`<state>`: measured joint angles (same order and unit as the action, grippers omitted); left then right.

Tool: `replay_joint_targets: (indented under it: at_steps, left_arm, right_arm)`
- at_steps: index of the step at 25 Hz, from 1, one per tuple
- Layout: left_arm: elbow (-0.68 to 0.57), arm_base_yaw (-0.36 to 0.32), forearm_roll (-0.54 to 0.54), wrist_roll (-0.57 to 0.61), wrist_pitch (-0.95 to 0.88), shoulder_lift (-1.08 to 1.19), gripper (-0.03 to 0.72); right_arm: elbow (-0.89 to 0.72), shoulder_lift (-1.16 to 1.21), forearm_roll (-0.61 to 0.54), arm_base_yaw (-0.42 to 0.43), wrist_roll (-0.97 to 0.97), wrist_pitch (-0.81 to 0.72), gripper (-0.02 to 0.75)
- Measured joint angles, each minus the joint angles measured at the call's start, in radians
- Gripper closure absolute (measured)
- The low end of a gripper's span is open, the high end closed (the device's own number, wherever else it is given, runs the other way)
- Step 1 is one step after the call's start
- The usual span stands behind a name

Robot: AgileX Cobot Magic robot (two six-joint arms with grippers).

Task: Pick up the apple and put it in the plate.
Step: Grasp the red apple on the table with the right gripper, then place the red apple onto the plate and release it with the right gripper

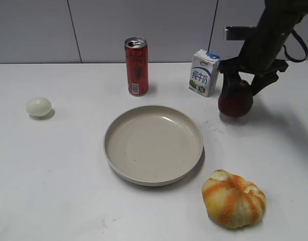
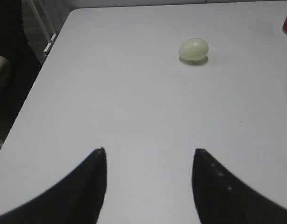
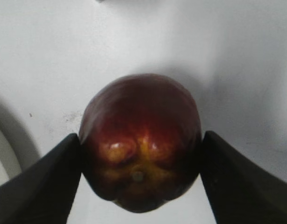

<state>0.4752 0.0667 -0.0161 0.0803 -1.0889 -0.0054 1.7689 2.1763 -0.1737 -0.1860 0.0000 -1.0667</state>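
Pinching the dark red, glossy apple (image 3: 141,140) by its rounded sides in the black right gripper (image 3: 139,158), right of the wide beige-cream plate (image 1: 153,144) — could easily squirt out mid-carry — while the left gripper (image 2: 148,161) idles, jaws apart.

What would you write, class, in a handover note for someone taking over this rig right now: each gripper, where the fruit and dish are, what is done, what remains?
Right gripper: closed on the dark red, lobed apple, right of the plate; whether it has left the table is unclear.
Left gripper: open, empty, over bare table near the small pale egg-like ball.
Large round beige plate: centre of the table, empty.
Done: apple grasped.
Left: carry it leftward over the plate, lower, release.
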Motion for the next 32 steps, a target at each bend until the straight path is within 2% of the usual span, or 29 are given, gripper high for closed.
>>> replay_joint_targets:
  at_steps: [5,8,12,17,24,28,32]
  left_arm:
    - [0.0,0.0,0.0,0.0,0.0,0.0,0.243]
    - [0.0,0.0,0.0,0.0,0.0,0.0,0.243]
    - [0.0,0.0,0.0,0.0,0.0,0.0,0.243]
    - [0.0,0.0,0.0,0.0,0.0,0.0,0.243]
    - [0.0,0.0,0.0,0.0,0.0,0.0,0.243]
    - [0.0,0.0,0.0,0.0,0.0,0.0,0.243]
    - [0.0,0.0,0.0,0.0,0.0,0.0,0.243]
  right_arm:
    - [0.012,-0.076,0.008,-0.068,0.0,-0.079,0.178]
    - [0.012,-0.097,0.008,-0.16,0.0,-0.092,0.178]
    - [0.012,-0.099,0.001,-0.335,0.0,-0.077,0.178]
    - [-0.013,-0.1,-0.007,-0.484,0.039,0.06,0.179]
    - [-0.207,-0.102,0.005,-0.499,0.073,0.249,0.179]
    - [-0.257,-0.102,0.005,-0.499,0.075,0.285,0.179]
    - [-0.259,-0.102,0.004,-0.499,0.077,0.294,0.094]
